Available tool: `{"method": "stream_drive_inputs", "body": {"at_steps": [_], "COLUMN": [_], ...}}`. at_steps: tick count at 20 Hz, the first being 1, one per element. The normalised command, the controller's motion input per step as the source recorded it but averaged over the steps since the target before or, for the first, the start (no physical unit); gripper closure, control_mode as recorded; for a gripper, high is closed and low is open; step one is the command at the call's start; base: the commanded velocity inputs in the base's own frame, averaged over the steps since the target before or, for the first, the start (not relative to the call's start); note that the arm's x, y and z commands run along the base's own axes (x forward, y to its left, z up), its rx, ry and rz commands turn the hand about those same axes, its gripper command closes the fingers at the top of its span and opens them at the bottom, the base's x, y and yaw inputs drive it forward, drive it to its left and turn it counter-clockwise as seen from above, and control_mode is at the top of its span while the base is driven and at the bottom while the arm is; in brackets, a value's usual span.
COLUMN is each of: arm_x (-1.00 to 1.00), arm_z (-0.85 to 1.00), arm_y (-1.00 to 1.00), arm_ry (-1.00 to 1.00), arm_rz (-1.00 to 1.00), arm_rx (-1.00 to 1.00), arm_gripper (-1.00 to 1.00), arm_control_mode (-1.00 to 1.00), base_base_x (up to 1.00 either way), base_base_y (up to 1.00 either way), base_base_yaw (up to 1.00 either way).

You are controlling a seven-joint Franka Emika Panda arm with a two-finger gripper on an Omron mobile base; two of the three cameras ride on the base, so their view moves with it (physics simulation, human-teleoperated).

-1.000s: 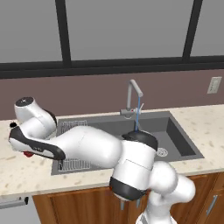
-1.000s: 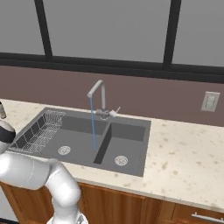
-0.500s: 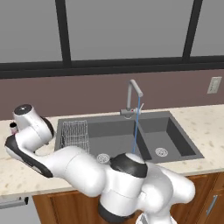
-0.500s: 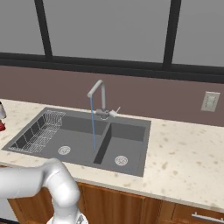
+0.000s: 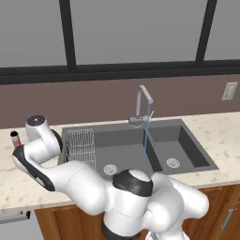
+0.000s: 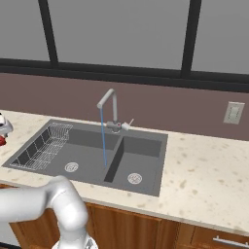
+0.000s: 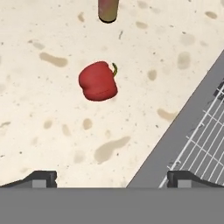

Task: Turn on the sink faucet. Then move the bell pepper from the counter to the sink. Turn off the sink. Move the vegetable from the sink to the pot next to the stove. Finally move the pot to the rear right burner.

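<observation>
Beige speckled counter (image 7: pixel 52 144), seen from the hand. Nearest: gripper (image 7: pixel 111 177), fingertips spread wide, nothing between them, hovering over bare stone. Off its right fingertip: sink (image 7: pixel 175 135) rim and wire rack (image 7: pixel 205 135). Ahead and slightly left: bell pepper (image 7: pixel 98 81), red, lying alone on the counter, well clear of the tips. Beyond it: bottle (image 7: pixel 108 9). Farther off, out of the hand's view: sink faucet (image 5: pixel 143 103), running. Step judged: fetching the pepper. Next: centre over it, descend, close.
</observation>
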Motion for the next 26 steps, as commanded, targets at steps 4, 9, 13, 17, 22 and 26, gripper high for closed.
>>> {"method": "stream_drive_inputs", "body": {"at_steps": [4, 9, 13, 17, 22, 26], "arm_x": [0.24, 0.18, 0.14, 0.14, 0.13, 0.15], "arm_z": [-0.10, -0.09, -0.07, -0.08, -0.14, -0.16], "arm_y": [0.17, 0.28, 0.31, 0.18, 0.00, 0.00], "arm_ry": [0.00, 0.00, 0.00, 0.00, 0.00, 0.00], "arm_rz": [0.14, 0.09, 0.07, 0.04, 0.01, 0.01], "arm_rx": [0.01, 0.00, 0.00, 0.00, 0.00, 0.00], "arm_gripper": [-1.00, -1.00, -1.00, -1.00, -1.00, -1.00], "arm_control_mode": [-1.00, -1.00, -1.00, -1.00, -1.00, -1.00], "base_base_x": [0.00, 0.00, 0.00, 0.00, 0.00, 0.00], "base_base_y": [0.00, 0.00, 0.00, 0.00, 0.00, 0.00], "base_base_yaw": [0.00, 0.00, 0.00, 0.00, 0.00, 0.00]}}
